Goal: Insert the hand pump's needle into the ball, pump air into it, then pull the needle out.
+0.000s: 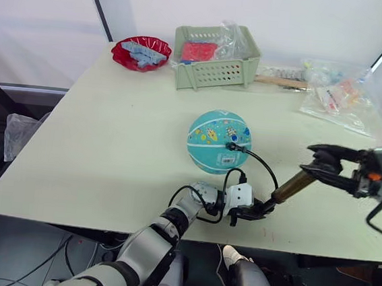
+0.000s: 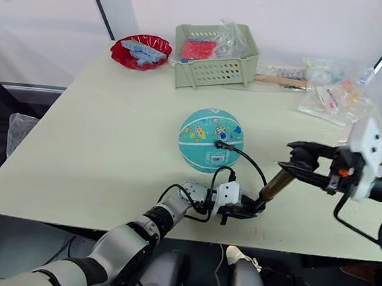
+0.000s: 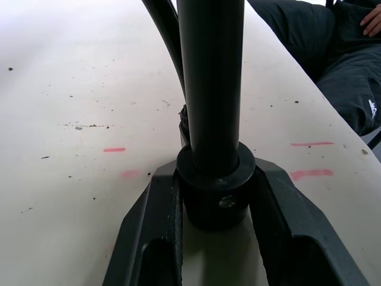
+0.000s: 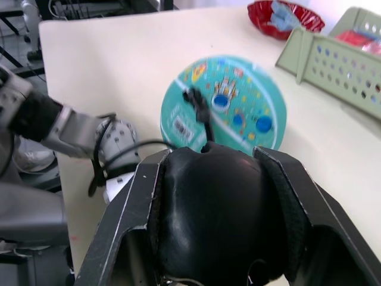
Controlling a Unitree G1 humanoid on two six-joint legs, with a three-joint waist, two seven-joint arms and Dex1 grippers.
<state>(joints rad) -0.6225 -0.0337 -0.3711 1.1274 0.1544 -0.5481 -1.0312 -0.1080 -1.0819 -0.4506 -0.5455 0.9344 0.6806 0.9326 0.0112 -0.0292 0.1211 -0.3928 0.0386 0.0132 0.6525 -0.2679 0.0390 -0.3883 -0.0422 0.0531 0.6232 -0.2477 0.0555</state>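
**Operator:** Taking the ball (image 1: pixel 219 141) as my landmark, left to right. Nearest me and just below the ball, my left pincer (image 1: pixel 251 211) is clamped on the black base cap of the pump (image 1: pixel 292 187); in the left wrist view its two fingers (image 3: pixel 152 226) sit tight on either side of that cap, pinning it down at the tabletop (image 1: pixel 110 142).

**Spotter:** And the pump's line?

**Operator:** Its long axis runs up and away from that cap, slanting out to the right of the ball. At the far end my right pincer (image 1: pixel 318 167) holds the black handle (image 4: pixel 209 210), closed around it as far as the handle allows, a finger on each side in the right wrist view.

**Spotter:** Needle?

**Operator:** The hose (image 1: pixel 264 165) loops from the pump base back to the ball, and its black fitting (image 1: pixel 232 146) sits against the ball just right of its middle. The pin itself is too small for me to see, so I judge it seated but can't confirm.

**Spotter:** So what does the next move turn on?

**Operator:** I'd say pumping. The stroke has to follow the pump's own axis, from the right pincer down toward the left one, which is the anchor. Push off that line and the base could twist out, or the hose could tug the fitting off the ball.
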